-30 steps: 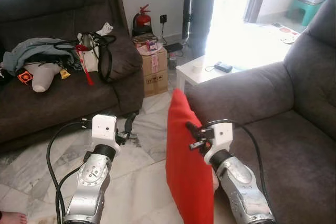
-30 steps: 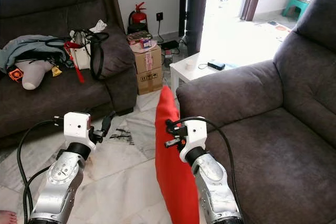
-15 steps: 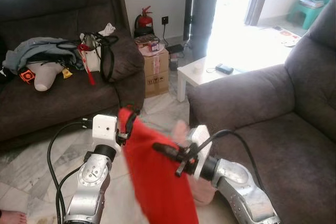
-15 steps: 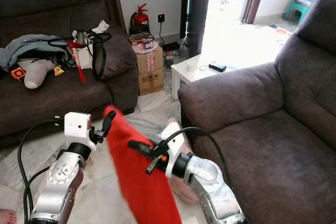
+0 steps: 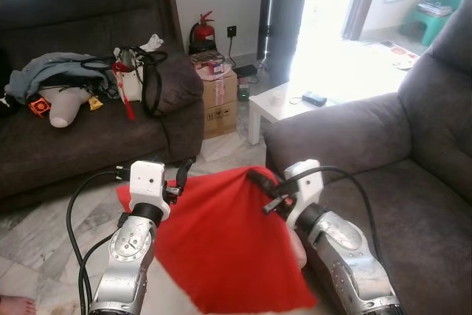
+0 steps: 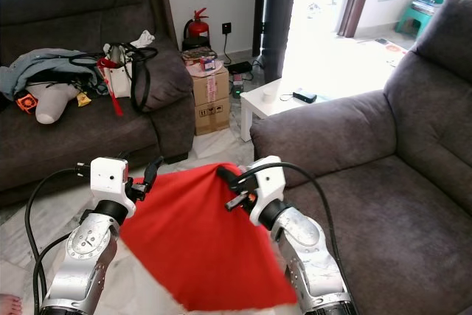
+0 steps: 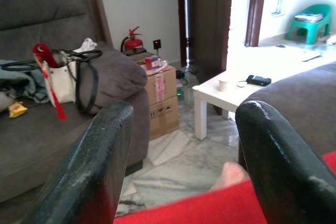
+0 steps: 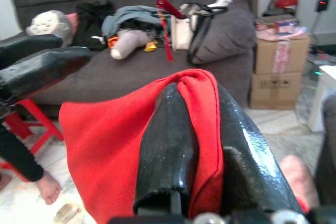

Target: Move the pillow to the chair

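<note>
The red pillow (image 5: 221,248) has a blurred lower edge, just within view.

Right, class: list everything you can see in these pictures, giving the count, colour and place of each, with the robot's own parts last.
pillow: one, red, hanging between the arms over the floor
armchair: one, grey-brown, on the robot's right
sofa: one, dark brown, ahead on the left
clothes and bags: a heap, mixed colours, on the sofa seat
cardboard boxes: two, stacked, brown, beside the sofa's arm
fire extinguisher: one, red, by the wall behind the boxes
side table: one, white, ahead of the armchair
stool: one, green, in the far room
bare feet: more than one, human, on the floor
left gripper: one, black fingers apart, at the pillow's edge
right gripper: one, black, pinching the pillow's fabric
</note>
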Robot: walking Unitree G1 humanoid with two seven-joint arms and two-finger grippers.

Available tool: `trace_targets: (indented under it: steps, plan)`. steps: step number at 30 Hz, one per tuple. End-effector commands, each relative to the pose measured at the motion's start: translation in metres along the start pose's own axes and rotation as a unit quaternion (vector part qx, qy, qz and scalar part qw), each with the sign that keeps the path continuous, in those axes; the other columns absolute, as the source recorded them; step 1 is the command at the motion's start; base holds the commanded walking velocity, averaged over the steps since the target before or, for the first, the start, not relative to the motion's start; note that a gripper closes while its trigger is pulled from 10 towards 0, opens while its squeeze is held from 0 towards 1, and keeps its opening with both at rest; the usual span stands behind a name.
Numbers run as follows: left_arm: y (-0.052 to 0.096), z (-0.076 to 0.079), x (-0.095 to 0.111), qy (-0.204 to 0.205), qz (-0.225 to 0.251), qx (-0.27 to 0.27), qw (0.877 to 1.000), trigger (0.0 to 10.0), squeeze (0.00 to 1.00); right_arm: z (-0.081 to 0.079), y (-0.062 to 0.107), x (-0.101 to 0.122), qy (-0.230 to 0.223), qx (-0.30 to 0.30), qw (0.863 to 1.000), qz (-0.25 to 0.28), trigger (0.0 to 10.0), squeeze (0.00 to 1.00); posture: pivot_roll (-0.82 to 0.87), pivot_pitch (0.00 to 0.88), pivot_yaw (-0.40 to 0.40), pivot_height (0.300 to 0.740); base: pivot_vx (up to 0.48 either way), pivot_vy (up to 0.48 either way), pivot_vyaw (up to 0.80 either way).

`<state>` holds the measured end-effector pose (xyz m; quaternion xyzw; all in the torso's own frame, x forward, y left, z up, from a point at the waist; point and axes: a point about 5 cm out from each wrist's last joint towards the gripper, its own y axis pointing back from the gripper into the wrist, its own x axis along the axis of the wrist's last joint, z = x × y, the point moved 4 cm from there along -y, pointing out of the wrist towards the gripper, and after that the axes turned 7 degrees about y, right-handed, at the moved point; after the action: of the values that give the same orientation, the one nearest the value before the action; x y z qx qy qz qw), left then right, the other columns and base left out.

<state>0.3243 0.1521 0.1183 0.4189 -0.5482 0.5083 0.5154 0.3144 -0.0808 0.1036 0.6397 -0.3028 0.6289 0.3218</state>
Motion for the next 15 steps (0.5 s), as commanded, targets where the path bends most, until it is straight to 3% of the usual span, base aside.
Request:
trace_targets:
  steps: [1, 15]
  plan:
    - [-0.0001, -0.0006, -0.0008, 0.006, -0.001, 0.004, 1.000, 10.0, 0.00, 0.0080, -0.0057, 0.0324, 0.018, -0.016, 0.997, 0.068, 10.0, 0.00, 0.02, 0.000, 0.042, 0.740, 0.000, 0.000, 0.00]
    - [-0.0005, 0.0005, -0.0017, 0.004, -0.004, 0.001, 1.000, 10.0, 0.00, 0.0136, -0.0082, 0.0248, 0.012, -0.047, 0.997, 0.063, 10.0, 0.00, 0.01, 0.000, 0.043, 0.740, 0.000, 0.335, 0.00]
